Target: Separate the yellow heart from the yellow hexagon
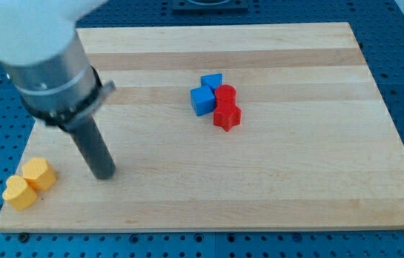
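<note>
A yellow hexagon and a yellow heart lie touching each other at the view's bottom left corner of the wooden board. The heart is below and left of the hexagon. My tip rests on the board to the right of the hexagon, a short gap apart from it. The dark rod rises from the tip up and left into the grey arm body.
Two blue blocks and two red blocks sit clustered together near the board's upper middle. The board's left edge runs close to the yellow blocks.
</note>
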Robot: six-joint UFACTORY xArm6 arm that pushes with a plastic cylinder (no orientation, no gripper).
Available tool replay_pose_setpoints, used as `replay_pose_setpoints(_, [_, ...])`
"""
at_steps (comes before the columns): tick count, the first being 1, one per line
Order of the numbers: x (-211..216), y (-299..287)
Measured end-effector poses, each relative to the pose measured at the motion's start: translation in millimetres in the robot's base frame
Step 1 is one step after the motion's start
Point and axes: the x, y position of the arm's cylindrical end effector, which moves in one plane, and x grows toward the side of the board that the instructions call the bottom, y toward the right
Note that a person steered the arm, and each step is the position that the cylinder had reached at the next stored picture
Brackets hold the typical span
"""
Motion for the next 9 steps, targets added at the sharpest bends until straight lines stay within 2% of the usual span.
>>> replay_pose_setpoints(1, [56, -4])
replay_pose_setpoints(2, [57, -16])
replay_pose_setpoints(3, [58, -56])
replay_pose_setpoints(4, [57, -66])
replay_pose_setpoints(5, [56, -47])
replay_pose_setpoints(6, [38, 7])
replay_pose_setpoints(8, [-49, 6])
replay_pose_setpoints(9, [-59, -15])
